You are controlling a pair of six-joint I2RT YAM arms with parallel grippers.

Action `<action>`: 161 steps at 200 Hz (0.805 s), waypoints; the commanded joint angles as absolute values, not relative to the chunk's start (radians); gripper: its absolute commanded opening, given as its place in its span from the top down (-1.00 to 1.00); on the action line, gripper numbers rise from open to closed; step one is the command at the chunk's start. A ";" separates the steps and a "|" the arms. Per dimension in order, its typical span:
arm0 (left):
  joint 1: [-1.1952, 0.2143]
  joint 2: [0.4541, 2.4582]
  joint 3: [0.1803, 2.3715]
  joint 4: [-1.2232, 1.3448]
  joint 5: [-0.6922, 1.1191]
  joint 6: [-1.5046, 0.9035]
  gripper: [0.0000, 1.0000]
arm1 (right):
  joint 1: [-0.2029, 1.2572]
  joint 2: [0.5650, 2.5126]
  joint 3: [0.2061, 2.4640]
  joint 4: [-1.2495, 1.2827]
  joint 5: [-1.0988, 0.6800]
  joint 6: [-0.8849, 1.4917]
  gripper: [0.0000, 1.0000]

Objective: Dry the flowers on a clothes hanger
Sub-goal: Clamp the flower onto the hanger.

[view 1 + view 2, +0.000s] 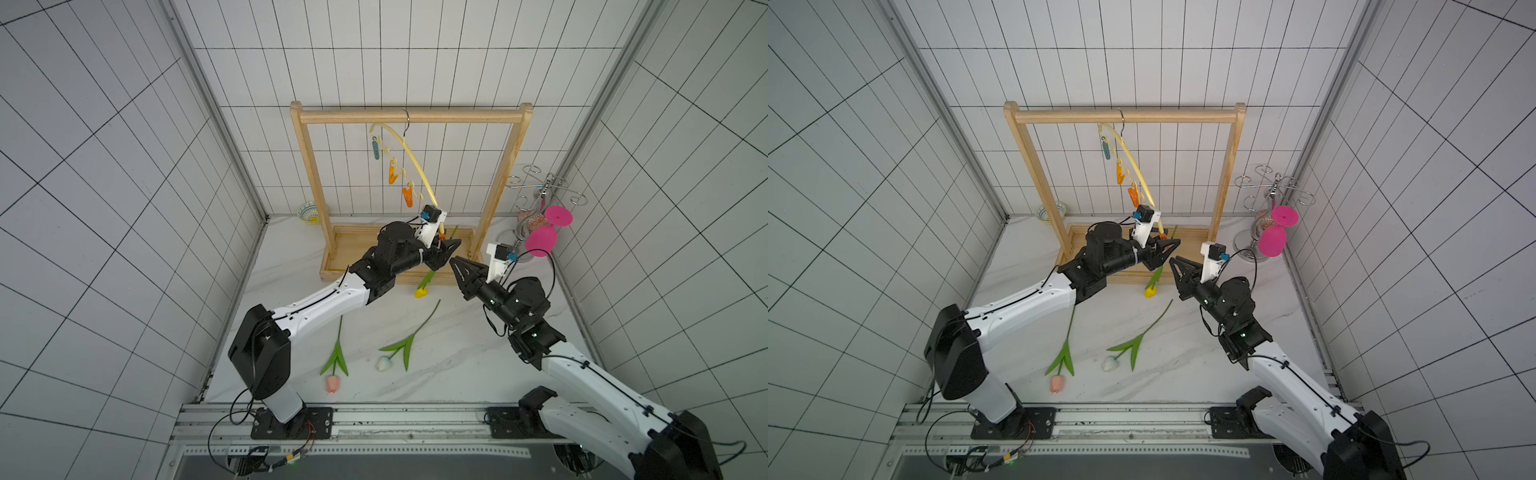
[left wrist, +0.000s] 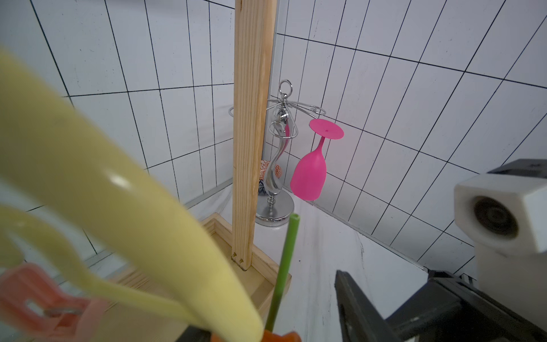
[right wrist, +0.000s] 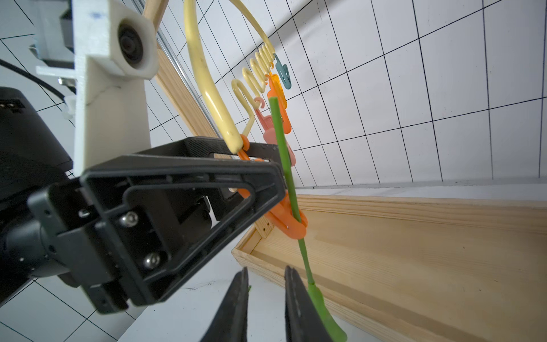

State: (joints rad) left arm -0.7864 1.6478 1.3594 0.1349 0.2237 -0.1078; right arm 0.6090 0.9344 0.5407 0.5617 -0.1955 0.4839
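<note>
- Because the yellow tulip (image 1: 420, 292) hangs head-down from the low end of the tilted clothes hanger (image 1: 409, 153), both jaws sit up there in a top view, tip to tip. The pink tulip (image 1: 332, 383) and white tulip (image 1: 384, 363) lie flat on the worktop (image 1: 478, 374), well apart from them.
- In a top view, the white tulip (image 1: 1111, 363) lies with its long stem slanting toward the right arm, so I judge the right jaws nearer to it.
- Left wrist: the green stem (image 2: 284, 260) rises just beside the hanger's tip; the left jaws are at the bottom of the frame.
- Right wrist: the orange clip (image 3: 284, 219) pinches the stem. The left jaws bracket the clip's tail, but I cannot tell if they squeeze it. The right jaws stand parted and empty, the stem just beside them.
</note>
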 commanded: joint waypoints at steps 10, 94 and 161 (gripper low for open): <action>-0.785 1.636 1.365 0.126 0.196 -0.082 -0.18 | 0.617 0.915 0.580 0.552 -0.189 0.466 0.51; -0.785 1.553 1.264 0.096 0.206 -0.074 -0.98 | 0.614 0.856 0.534 0.454 -0.077 0.474 0.39; -0.785 1.444 1.113 0.039 0.129 -0.120 -0.98 | 0.615 0.808 0.552 0.235 0.046 0.505 0.39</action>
State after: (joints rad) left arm -0.7864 1.5085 1.1854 0.0711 0.1841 -0.0937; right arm 0.6090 0.8261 0.5385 0.3676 -0.0261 0.4862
